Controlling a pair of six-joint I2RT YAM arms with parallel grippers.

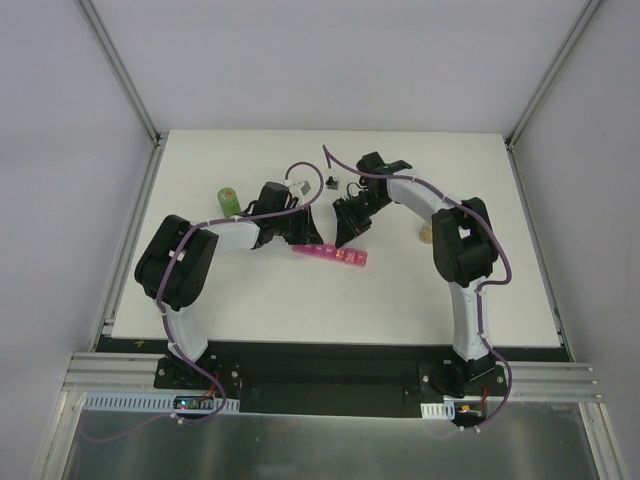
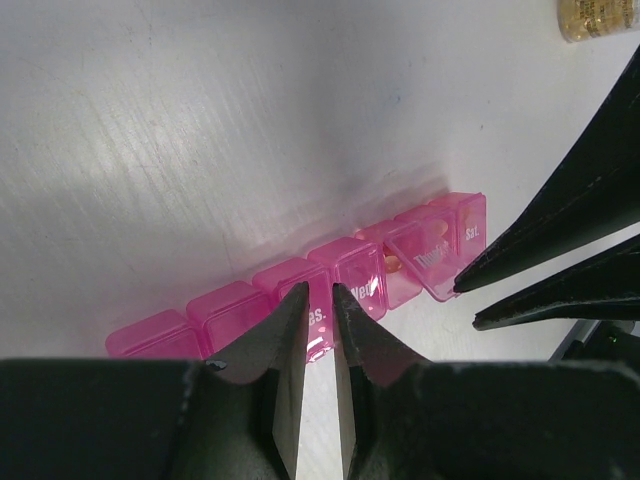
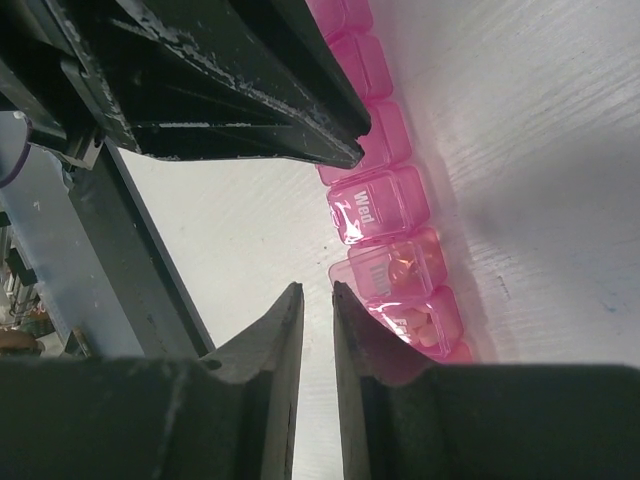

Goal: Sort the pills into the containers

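Note:
The containers (image 1: 330,254) are a pink strip of day-marked compartments lying mid-table, also seen in the left wrist view (image 2: 240,310) and the right wrist view (image 3: 385,200). The Thursday lid (image 2: 430,262) stands open over an orange pill (image 3: 405,265), and pale pills (image 3: 422,325) lie in the compartment beside it. My left gripper (image 2: 320,290) is shut and empty, its tips at the Tuesday compartment. My right gripper (image 3: 312,290) is shut with a thin gap and holds nothing. One of its fingertips (image 2: 465,285) is at the open lid's edge. Tan pills fill a small clear bottle (image 2: 600,18).
A green bottle (image 1: 228,200) stands at the back left behind my left arm. The clear bottle (image 1: 425,235) sits right of the strip, near my right arm. A small white object (image 1: 298,187) and a small dark one (image 1: 333,181) further back are my wrist cameras.

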